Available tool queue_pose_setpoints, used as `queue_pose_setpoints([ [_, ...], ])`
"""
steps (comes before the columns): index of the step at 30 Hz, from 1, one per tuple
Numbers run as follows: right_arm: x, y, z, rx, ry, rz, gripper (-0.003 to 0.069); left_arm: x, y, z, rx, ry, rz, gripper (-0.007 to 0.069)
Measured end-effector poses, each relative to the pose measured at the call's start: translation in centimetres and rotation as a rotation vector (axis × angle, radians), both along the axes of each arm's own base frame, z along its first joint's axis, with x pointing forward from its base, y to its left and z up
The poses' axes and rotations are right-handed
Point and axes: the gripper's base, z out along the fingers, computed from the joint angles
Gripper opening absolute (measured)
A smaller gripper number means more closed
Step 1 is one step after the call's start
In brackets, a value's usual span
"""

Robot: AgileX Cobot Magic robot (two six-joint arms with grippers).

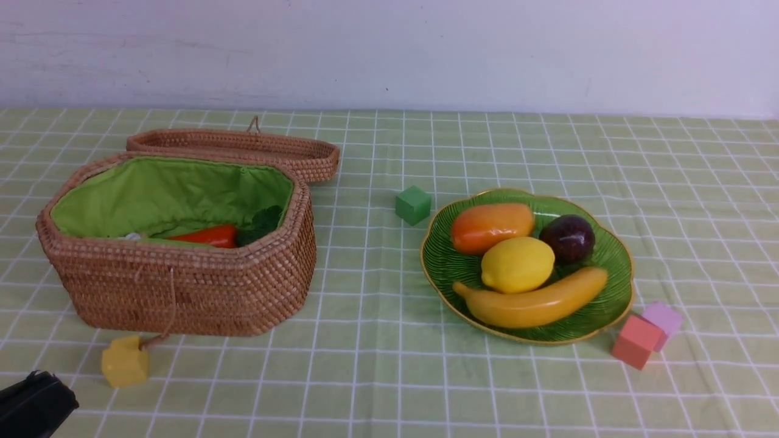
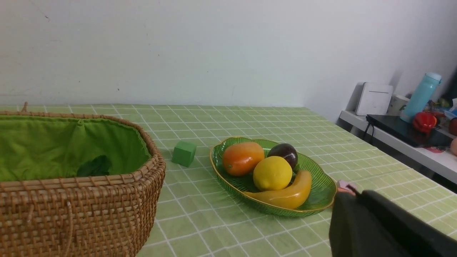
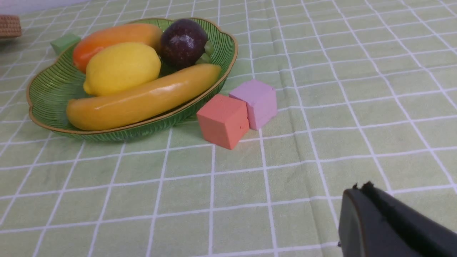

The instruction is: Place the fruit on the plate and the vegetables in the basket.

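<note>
A: So, where does the fruit sit?

B: All four pieces lie on the green plate (image 1: 614, 255), right of centre on the desk (image 1: 377, 377). The banana (image 1: 535, 301) curves along the near edge, the lemon (image 1: 517, 264) rests just behind it, the mango (image 1: 492, 227) lies toward the back left, and the round purple fruit (image 1: 568, 238) sits at the back right.

A: And the vegetables?

B: The wicker basket (image 1: 182, 292) stands on the left with its lid (image 1: 237, 149) folded open behind it. Inside, against the green lining, a red pepper shows, with a dark green vegetable to its right. A small pale patch peeks out beside it; I cannot tell what it is. The aubergine and the gourd are not visible, and neither lies on the desk, so I judge they are down in the basket below the rim.

A: So the sorting looks done?

B: It appears so; nothing of the task seems left outside.

A: What about the arms?

B: The left pincer (image 1: 33, 404) shows as a dark shape at the near left corner, pressed together and holding nothing. The right pincer (image 3: 360, 189) appears only in its wrist view, pressed together too, empty, low over the cloth.

A: Anything else nearby?

B: A green cube (image 1: 413, 204) sits behind the plate, a red cube (image 1: 636, 340) and a pink cube (image 1: 664, 319) touch at its right, and a yellow block (image 1: 125, 362) rests in front of the basket by its cord.
</note>
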Motion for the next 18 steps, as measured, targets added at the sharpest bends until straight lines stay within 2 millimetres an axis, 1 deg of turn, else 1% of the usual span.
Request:
queue_pose_setpoints([
  [18, -0.04, 0.10, -0.01, 0.030, 0.010, 0.002, -0.0011, 0.00, -0.01, 0.01, 0.000, -0.001, 0.000, 0.0010],
])
